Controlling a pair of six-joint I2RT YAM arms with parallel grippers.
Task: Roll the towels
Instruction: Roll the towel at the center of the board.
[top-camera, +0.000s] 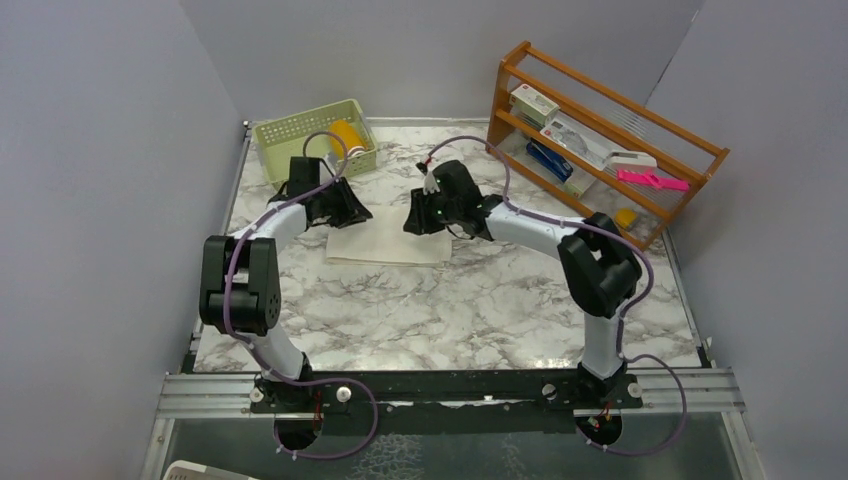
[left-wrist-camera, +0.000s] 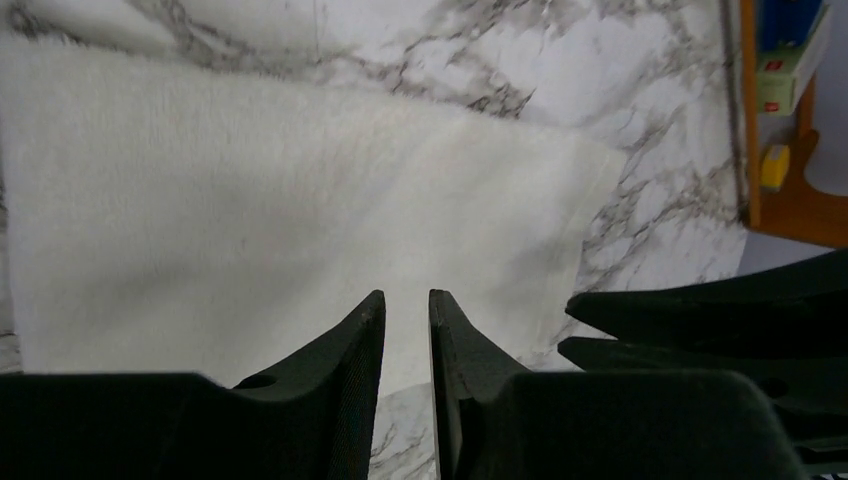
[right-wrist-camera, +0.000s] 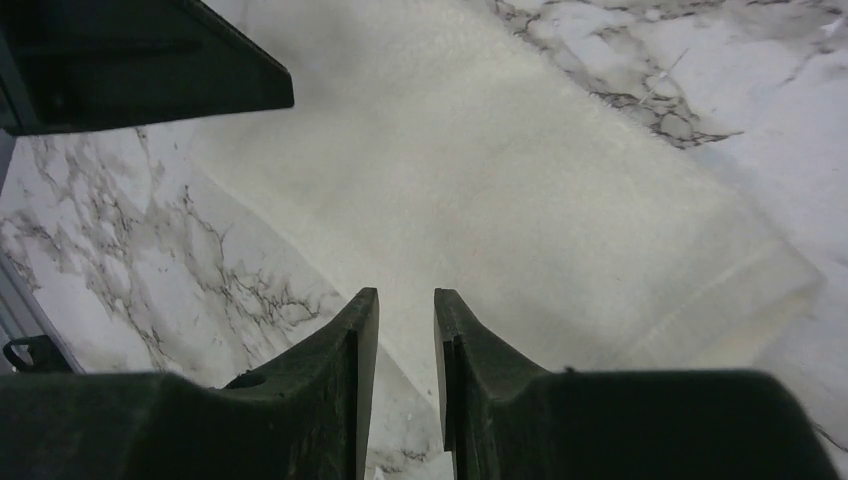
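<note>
Grey walls stand on three sides of a marble-patterned table (top-camera: 450, 300). On its far half, about in the middle, the cream-white towel (top-camera: 388, 245) lies flat as a folded rectangle, not rolled. The left fingers (top-camera: 352, 212) hang over the far left corner of this towel, and the right fingers (top-camera: 416, 220) hang over about its middle, so both arms meet above it, near to each other.

In the left wrist view the two left fingers stand a little apart, with a narrow gap, and through the gap only the fluffy cloth and a bit of marble show; nothing is pinched between them. In the right wrist view the right fingers also have a narrow gap and grasp nothing; the towel spreads under them, its hemmed edge towards the right.

At the far left corner stands a pale green basket (top-camera: 290, 135), and in it the mustard-yellow towel (top-camera: 347, 135), which looks rolled up. At the far right a wooden rack (top-camera: 600, 130) holds several small items.
</note>
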